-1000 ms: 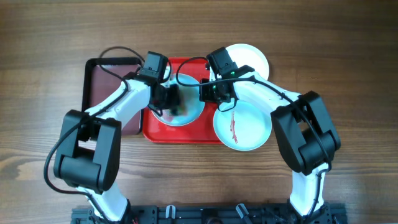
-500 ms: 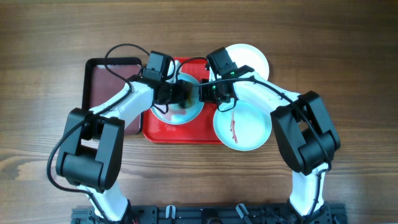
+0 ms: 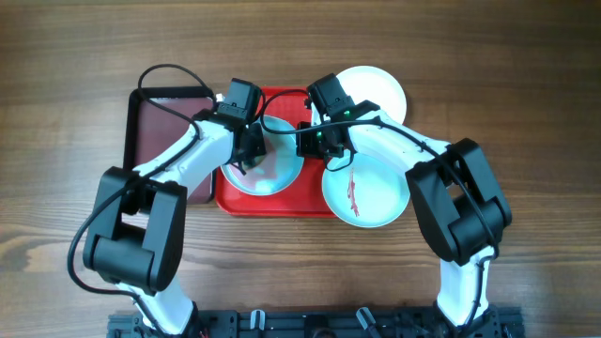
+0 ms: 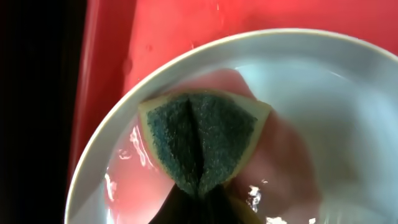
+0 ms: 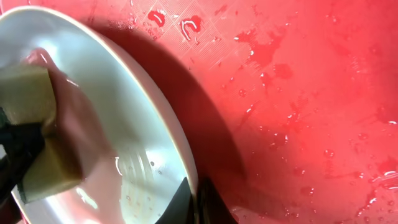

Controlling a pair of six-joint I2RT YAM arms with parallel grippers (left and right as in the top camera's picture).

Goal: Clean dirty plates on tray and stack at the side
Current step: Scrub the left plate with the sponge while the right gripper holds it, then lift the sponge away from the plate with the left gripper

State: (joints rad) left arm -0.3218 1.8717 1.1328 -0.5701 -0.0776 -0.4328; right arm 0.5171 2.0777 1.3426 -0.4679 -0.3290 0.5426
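A pale blue plate (image 3: 279,167) sits on the red tray (image 3: 282,203). My left gripper (image 3: 246,158) is shut on a folded green-and-yellow sponge (image 4: 202,140) pressed onto the plate's wet inside (image 4: 323,118). My right gripper (image 3: 306,141) is shut on this plate's right rim (image 5: 186,155) and tilts it a little above the wet tray (image 5: 298,93). A second pale blue plate (image 3: 371,192) with a red sauce streak lies right of the tray. A white plate (image 3: 380,89) lies behind it.
A smaller black-rimmed maroon tray (image 3: 164,122) lies left of the red tray, under my left arm. Wooden table surrounds everything. Cables loop above both wrists.
My left gripper has dragged the sponge from the plate's middle to its left side. My right gripper still holds the rim.
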